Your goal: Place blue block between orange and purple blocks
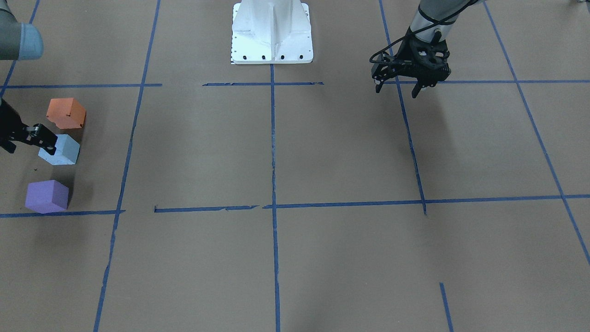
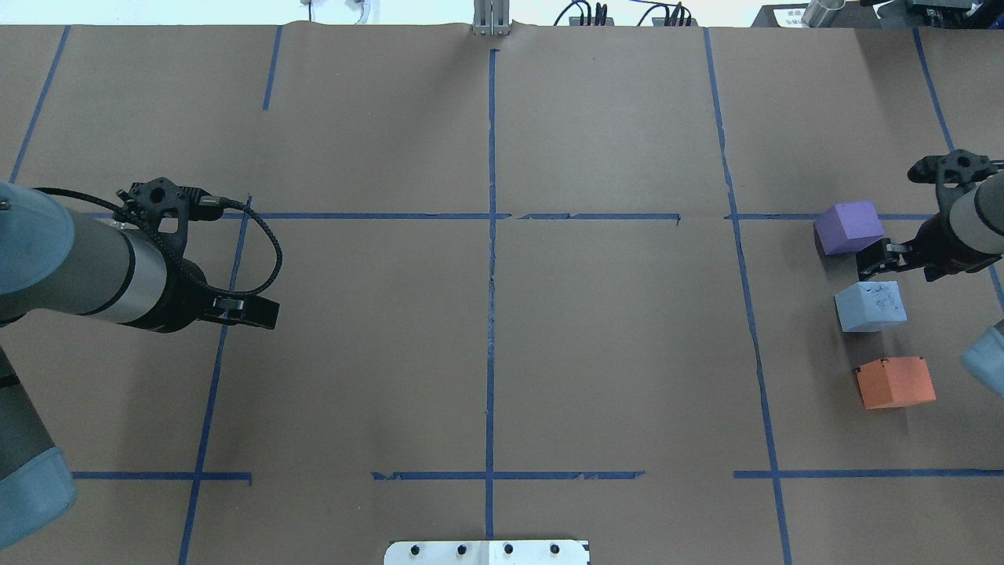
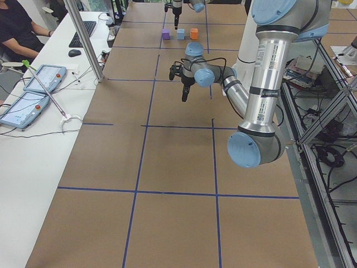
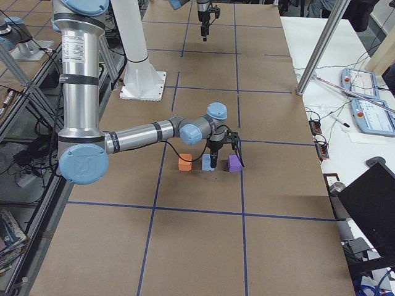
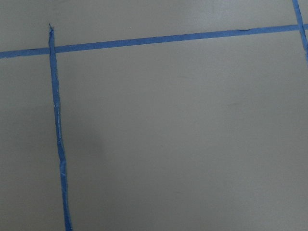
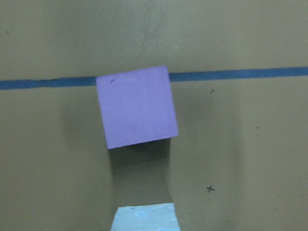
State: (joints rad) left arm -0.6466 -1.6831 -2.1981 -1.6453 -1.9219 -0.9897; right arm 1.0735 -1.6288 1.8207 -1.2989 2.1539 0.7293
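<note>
The light blue block point(image 2: 871, 306) sits on the table in a row between the purple block point(image 2: 847, 227) and the orange block point(image 2: 896, 382). The front view shows the same row: orange point(image 1: 66, 113), blue point(image 1: 60, 150), purple point(image 1: 47, 196). My right gripper point(image 2: 877, 260) hovers over the gap between the blue and purple blocks, open and holding nothing. The right wrist view shows the purple block point(image 6: 136, 107) and the top of the blue block point(image 6: 144, 218), with no fingers in it. My left gripper point(image 1: 396, 91) is open and empty, far from the blocks.
Brown paper with blue tape lines point(image 2: 490, 314) covers the table. The robot's white base point(image 1: 272, 32) stands at the middle of the near edge. Operators' tablets and a pole point(image 3: 83, 39) stand on a side table.
</note>
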